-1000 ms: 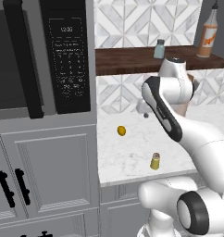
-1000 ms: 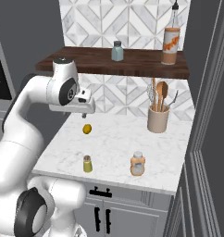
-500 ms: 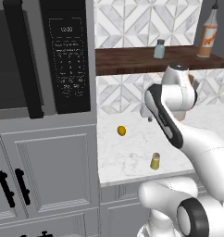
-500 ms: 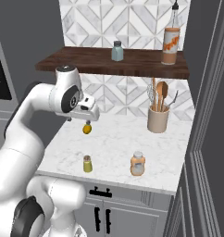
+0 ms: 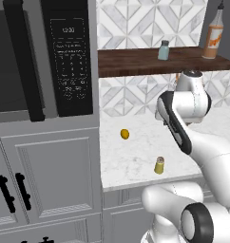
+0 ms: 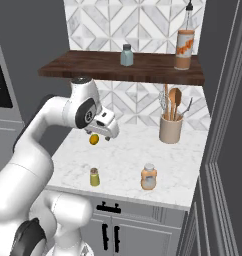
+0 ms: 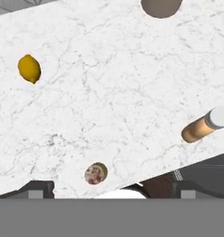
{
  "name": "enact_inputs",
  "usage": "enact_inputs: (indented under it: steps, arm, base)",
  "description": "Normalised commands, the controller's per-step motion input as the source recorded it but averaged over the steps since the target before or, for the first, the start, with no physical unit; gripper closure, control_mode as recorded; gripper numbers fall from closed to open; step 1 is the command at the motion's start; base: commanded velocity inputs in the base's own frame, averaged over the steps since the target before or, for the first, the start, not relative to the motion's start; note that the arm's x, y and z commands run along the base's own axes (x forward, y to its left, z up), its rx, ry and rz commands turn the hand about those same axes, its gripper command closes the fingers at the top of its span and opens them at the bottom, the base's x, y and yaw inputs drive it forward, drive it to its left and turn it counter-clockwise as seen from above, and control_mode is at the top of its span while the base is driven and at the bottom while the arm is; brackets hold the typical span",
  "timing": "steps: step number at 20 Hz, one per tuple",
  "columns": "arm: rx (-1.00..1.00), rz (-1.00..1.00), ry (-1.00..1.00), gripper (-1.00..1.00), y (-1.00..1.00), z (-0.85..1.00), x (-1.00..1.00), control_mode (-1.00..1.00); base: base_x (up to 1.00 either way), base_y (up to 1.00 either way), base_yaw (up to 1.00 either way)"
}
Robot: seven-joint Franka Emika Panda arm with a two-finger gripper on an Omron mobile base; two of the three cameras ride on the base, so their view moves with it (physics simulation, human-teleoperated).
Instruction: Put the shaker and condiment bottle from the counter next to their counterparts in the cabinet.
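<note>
Above counter (image 6: 158, 150) | tool (image 6: 109, 131) jaws apart, holding nothing | shaker (image 6: 94, 177), condiment bottle (image 6: 148, 177) near front edge

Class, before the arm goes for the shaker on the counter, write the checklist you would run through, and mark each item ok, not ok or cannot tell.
1. Gripper open and empty: ok.
2. Shaker upright on the counter, nothing touching it: ok.
3. Gripper above the shaker: not ok; in the right base view the hand hangs higher and further back, near the lemon.
4. Condiment bottle apart from the shaker: ok.
5. Free space on the cabinet beside the blue-grey shaker: ok.
6. Clearance under the cabinet for lifting: cannot tell.
</note>
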Motion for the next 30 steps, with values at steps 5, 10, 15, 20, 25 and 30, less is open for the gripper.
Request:
enact_inputs:
  steps: [5, 10, 15, 20, 25, 30]
  arm:
    - [0.0, -0.05, -0.04, -1.0, -0.51, -0.31, -0.2, -1.0]
    - [0.0, -0.14, -0.1, -1.0, -0.46, -0.31, -0.01, -1.0]
    - [-0.04, -0.17, -0.17, -1.0, -0.33, -0.45, 0.0, -1.0]
    - [-0.12, -0.19, -0.12, -1.0, -0.16, -0.47, 0.0, -1.0]
    - [-0.07, -0.12, -0.03, -1.0, -0.11, -0.19, 0.0, -1.0]
    - [0.0, -0.05, 0.0, -1.0, -0.3, -0.02, 0.0, -1.0]
  base:
    - [0.0, 0.0, 0.0]
    - [0.0, 0.0, 0.0]
    - [0.0, 0.0, 0.0]
    - [0.0, 0.0, 0.0]
    - [0.0, 0.0, 0.0]
    - [0.0, 0.0, 0.0]
